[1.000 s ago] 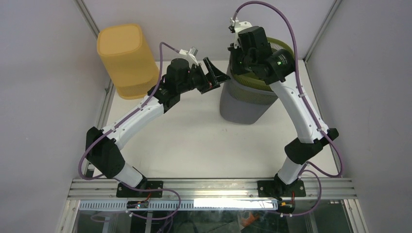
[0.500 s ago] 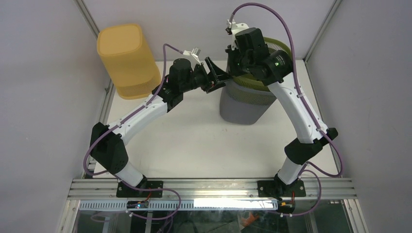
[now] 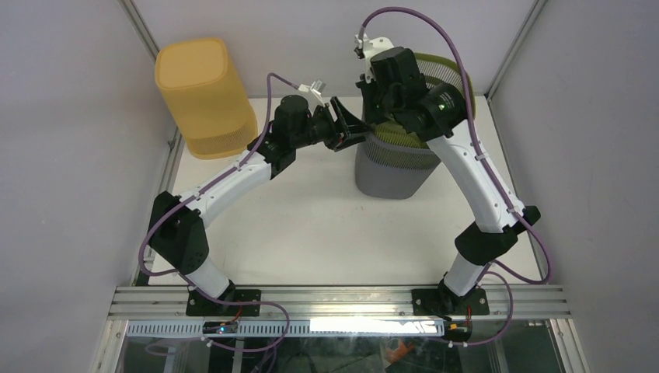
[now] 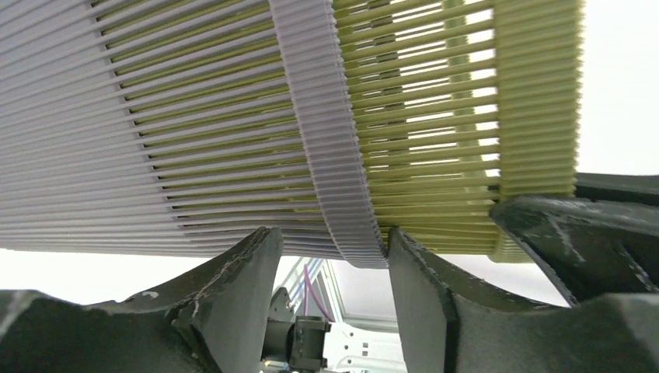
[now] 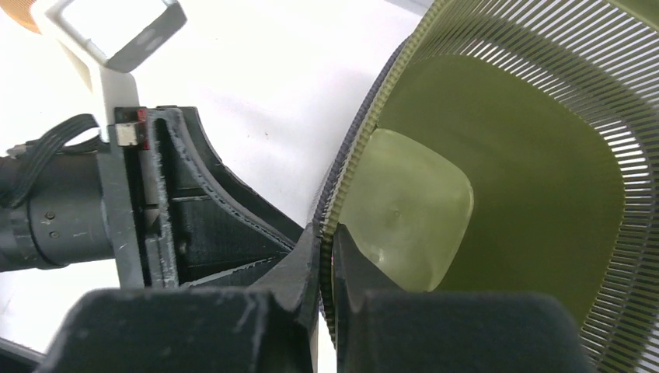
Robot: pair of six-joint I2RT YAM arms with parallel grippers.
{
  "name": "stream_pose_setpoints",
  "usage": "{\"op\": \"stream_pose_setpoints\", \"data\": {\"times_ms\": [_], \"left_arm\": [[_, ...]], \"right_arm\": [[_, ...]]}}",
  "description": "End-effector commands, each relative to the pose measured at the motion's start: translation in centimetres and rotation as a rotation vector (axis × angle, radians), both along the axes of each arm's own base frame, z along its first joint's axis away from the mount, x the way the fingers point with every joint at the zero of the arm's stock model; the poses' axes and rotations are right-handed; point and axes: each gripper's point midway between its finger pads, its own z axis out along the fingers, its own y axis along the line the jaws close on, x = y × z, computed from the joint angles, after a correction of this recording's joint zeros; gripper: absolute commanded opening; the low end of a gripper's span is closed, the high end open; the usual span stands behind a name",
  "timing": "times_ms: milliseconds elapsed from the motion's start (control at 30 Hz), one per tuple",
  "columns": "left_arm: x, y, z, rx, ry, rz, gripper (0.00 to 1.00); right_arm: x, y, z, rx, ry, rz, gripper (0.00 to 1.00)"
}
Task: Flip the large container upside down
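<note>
Less L pincer (image 4: pixel 332 241) gap vs. before

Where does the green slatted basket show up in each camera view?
Top external: green basket upper centre-right, nested in the grey container.
Left wrist: top right, beyond the grey rim.
Right wrist: fills the right side.
Shared landmark: the grey container's slatted rim.

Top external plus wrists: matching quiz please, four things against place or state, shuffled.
Things:
1. yellow basket
2. green basket
3. left gripper
4. right gripper

Place or state:
A. pinched shut on the green basket's rim
B. back left corner, apart from both arms
C. nested inside the grey basket
D. jaws open, straddling the grey basket's rim

Pairs: 1-B, 2-C, 3-D, 4-A
</note>
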Motion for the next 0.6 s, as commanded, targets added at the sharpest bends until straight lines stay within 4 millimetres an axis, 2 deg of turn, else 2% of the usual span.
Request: {"op": "stream_pose_setpoints", "data": {"times_ms": [0, 133, 267, 433, 567], "left_arm": [[0.8, -0.3, -2.6, 0.022, 0.052, 0.02, 0.53], [0.7, -0.3, -3.4, 0.03, 0.07, 0.019, 0.51], [0.9, -0.4, -3.8, 0.034, 0.076, 0.018, 0.51], [1.5, -0.9, -3.8, 0.029, 0.079, 0.013, 0.52], [2.5, -1.8, -3.3, 0.021, 0.066, 0.005, 0.52]], "right_arm": [[-2.8, 2.3, 12.1, 0.247, -0.331, 0.114, 0.0], [-3.1, 1.8, 14.4, 0.256, -0.408, 0.104, 0.0], [-3.7, 0.3, 18.3, 0.269, -0.537, 0.09, 0.0], [-6.1, -2.0, 23.9, 0.342, -0.729, 0.109, 0.0], [-8.0, -3.7, 27.0, 0.4, -0.836, 0.118, 0.0]]}}
